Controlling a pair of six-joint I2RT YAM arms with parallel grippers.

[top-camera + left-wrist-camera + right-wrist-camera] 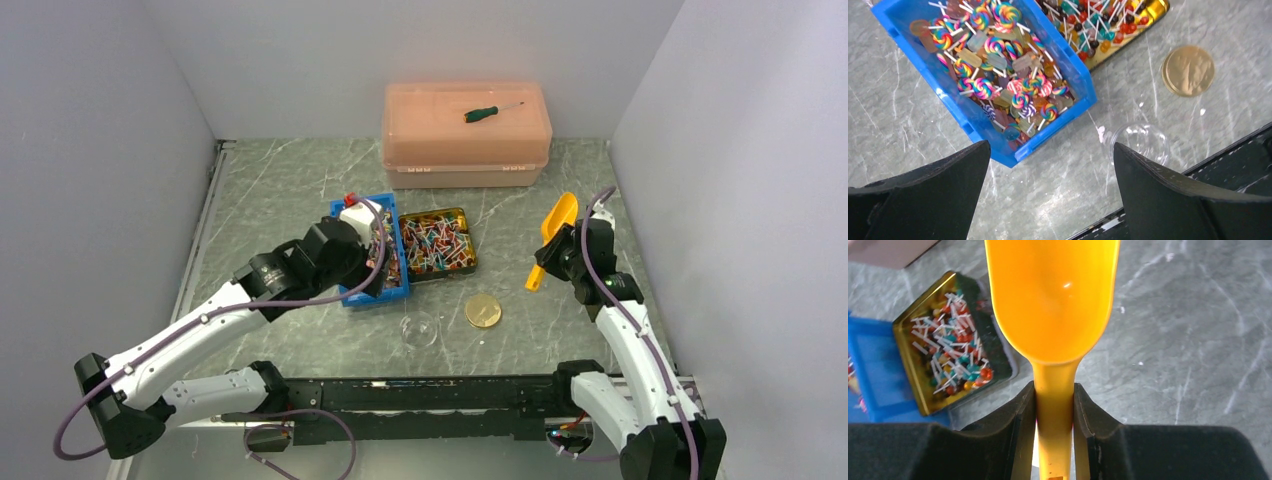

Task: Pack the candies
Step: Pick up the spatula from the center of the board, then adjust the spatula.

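A scooping step is judged to be in hand, with nothing yet packed. The right claw [1054,395] is pinched on the narrow handle of the orange plastic scoop [1053,300], whose bowl is empty and is held over bare grey marbled counter [1198,340], apart from any sweets. The candies [437,243], small ball-headed sweets on white sticks in mixed colours, are heaped in a shallow gold rectangular tin [905,347] near the middle of the counter, at about nine o'clock from the scoop. More of them, rainbow swirl lollipops, are piled in a blue plastic bin [1075,80] just beside the tin at its nine o'clock. The left claw [1051,146] is spread wide and empty above the near corner of that bin. A small clear round plastic cup [1140,142] is seen at about six o'clock from the tin, with a round gold lid [1189,70] near it but apart. At twelve o'clock a pale orange lidded plastic box [466,150] is set, with a green-handled screwdriver [482,113] on top. For the next move, the scoop would need to be carried toward nine o'clock, tipped mouth-down and driven low under the heap. The tangled sticks are likely to spill, so a slow, shallow pass is called for.
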